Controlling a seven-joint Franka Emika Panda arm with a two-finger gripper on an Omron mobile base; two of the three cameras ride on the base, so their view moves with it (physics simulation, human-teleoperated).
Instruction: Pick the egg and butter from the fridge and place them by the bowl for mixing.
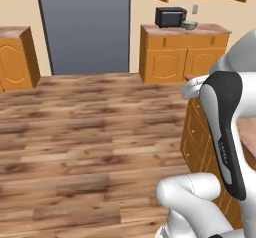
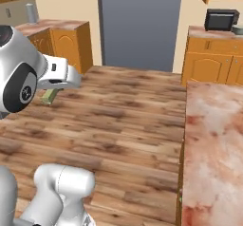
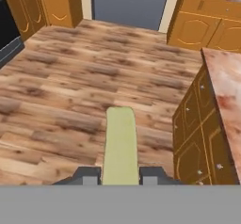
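Across the room runs a wooden plank floor (image 1: pixel 90 132), ending at a tall grey panel (image 1: pixel 84 27) in the far wall. Orange cupboards (image 1: pixel 182 57) stand to the right of that panel, and on their pink bench top sit a black microwave (image 1: pixel 170 17) and, just beside it, the bowl (image 1: pixel 190 25). Nearer the robot, a long marbled pink bench (image 2: pixel 213 149) stretches along the right side. Held above the floor, the hand (image 3: pixel 120 175) is clamped on the butter (image 3: pixel 120 145), a dull yellow-green block sticking out between its 2 dark fingertips (image 3: pixel 87 176). From the right base view the butter (image 2: pixel 49 97) pokes out below the white wrist.
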